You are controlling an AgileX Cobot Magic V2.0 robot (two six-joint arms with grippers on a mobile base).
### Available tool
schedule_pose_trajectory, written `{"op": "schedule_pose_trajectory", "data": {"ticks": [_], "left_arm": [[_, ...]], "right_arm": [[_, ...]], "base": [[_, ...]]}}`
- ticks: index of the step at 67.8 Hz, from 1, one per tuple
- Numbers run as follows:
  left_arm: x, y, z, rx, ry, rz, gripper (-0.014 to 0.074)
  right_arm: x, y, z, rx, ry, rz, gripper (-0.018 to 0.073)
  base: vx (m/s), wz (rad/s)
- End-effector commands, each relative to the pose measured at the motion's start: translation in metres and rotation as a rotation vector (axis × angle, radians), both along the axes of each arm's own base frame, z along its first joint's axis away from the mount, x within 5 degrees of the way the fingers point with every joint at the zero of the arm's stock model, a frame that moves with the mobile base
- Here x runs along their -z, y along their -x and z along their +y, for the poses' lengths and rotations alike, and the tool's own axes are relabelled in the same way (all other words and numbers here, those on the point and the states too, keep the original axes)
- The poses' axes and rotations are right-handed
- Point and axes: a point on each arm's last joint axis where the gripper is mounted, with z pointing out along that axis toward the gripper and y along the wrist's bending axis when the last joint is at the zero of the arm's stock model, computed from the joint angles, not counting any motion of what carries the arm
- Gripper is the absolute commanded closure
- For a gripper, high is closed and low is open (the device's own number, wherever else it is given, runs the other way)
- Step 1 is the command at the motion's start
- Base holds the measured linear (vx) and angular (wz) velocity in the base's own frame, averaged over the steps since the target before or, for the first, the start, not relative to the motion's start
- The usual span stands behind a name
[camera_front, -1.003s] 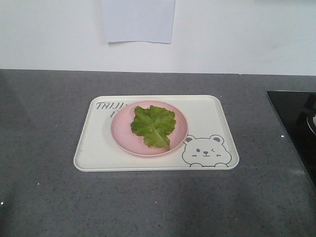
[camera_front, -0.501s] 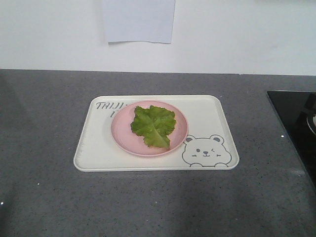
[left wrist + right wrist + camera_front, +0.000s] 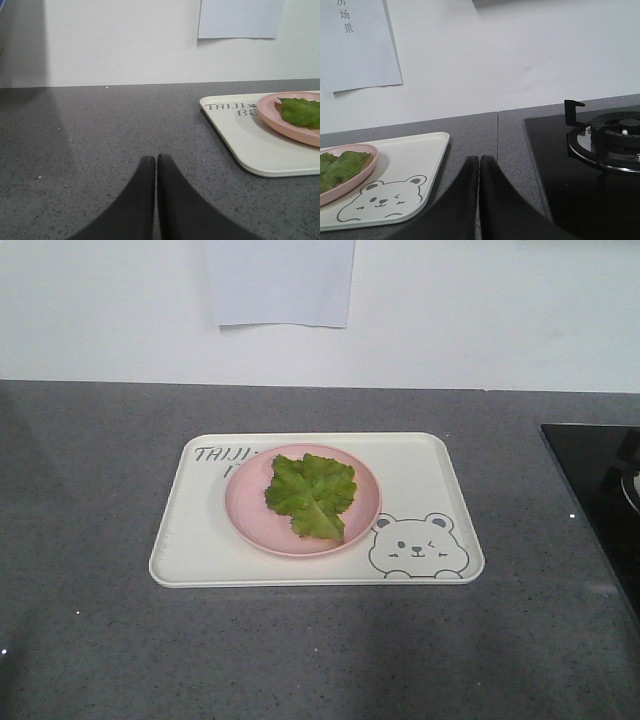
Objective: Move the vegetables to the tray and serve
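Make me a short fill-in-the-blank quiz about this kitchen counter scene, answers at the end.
1. The crinkled green lettuce leaf lies on the round ____ plate.
2. That plate rests on the cream rectangular plastic tray printed with a grey winking ____.
3. The left end effector has its jaws ____.
4. Right of the tray sits a black gas ____.

Answers: pink; bear; shut; stove

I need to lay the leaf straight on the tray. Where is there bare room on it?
The tray is bare left of the pink plate and in its far right corner above the bear drawing. The middle is crowded by the plate holding the lettuce leaf.
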Motion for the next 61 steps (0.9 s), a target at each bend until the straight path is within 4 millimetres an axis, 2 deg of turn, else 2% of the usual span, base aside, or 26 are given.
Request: {"op": "schedule_pose_trajectory", "data": {"ticks": [1,61], "left_arm": [[0.0024,-0.0002,0.0011,-0.013,0.020,-0.053,0.0602],[0.0024,-0.0002,0.0011,-0.013,0.020,-0.054,0.0602]], "right_arm": [[-0.0024,0.0004,0.0004,-0.001,0.015,-0.070,0.0562],[-0.0024,0.0004,0.0004,-0.001,0.015,-0.070,0.0562]], "base": [[0.00,0.00],[0.00,0.00]]}}
